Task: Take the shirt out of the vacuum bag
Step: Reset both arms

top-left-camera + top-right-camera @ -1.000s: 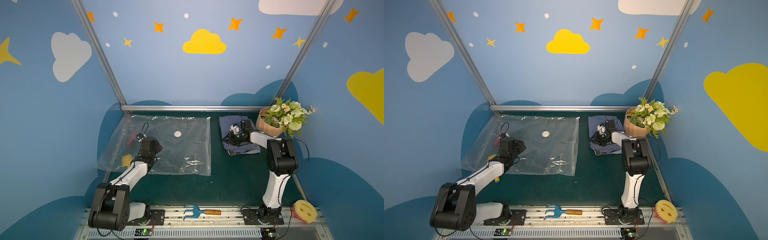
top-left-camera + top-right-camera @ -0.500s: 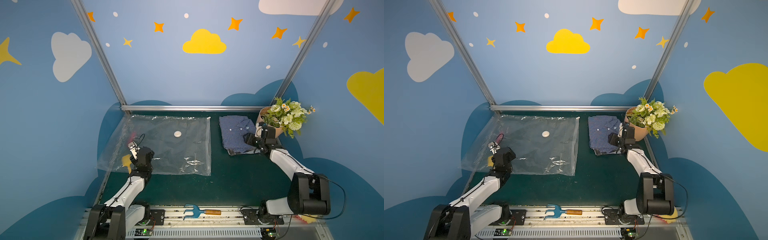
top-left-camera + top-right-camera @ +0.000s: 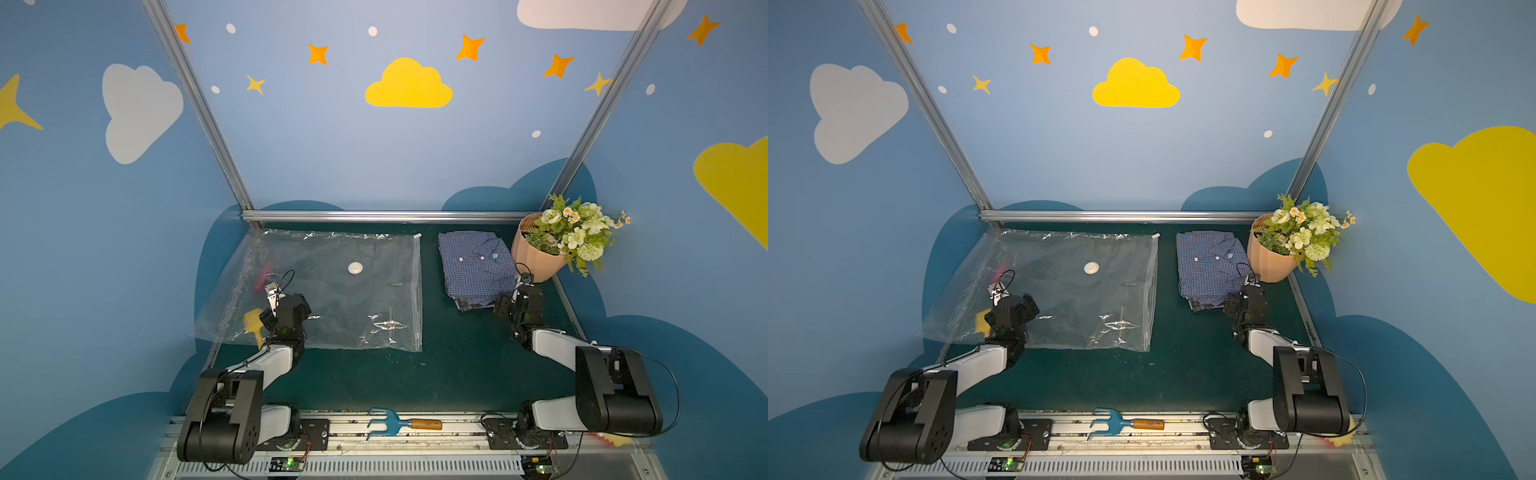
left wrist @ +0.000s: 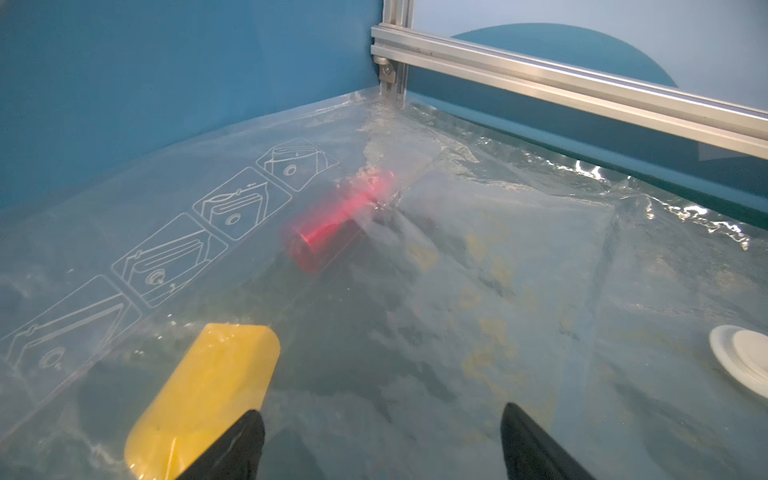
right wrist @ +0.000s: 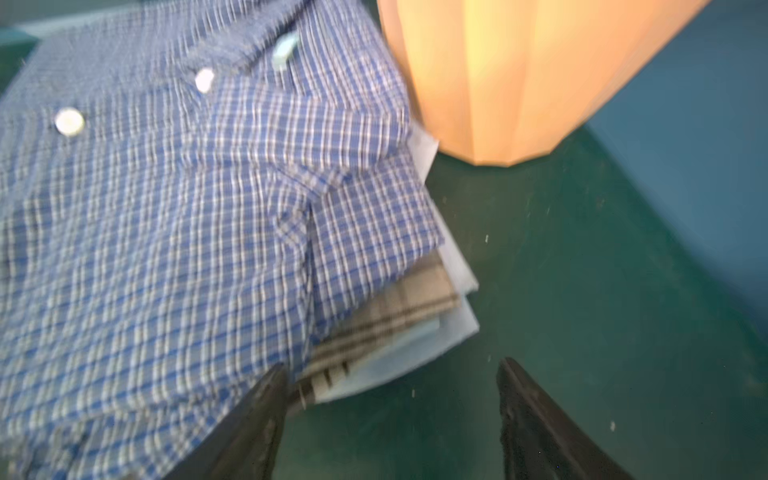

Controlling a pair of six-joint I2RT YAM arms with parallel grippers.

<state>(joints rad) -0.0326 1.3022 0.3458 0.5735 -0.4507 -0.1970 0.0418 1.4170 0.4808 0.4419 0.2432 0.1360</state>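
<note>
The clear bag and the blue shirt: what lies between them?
Only bare dark green table mat separates the clear plastic vacuum bag from the folded blue checked shirt, in both top views.

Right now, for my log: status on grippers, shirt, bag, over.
Both open, empty: left gripper over vacuum bag, right gripper at shirt edge. Shirt lies folded outside bag, beside flower pot. Through bag: red item, yellow item.

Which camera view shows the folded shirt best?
The top views: both show the whole shirt, sharp, beside the pot. The right wrist view is closer but blurred and cuts it off. The left wrist view does not show it.
</note>
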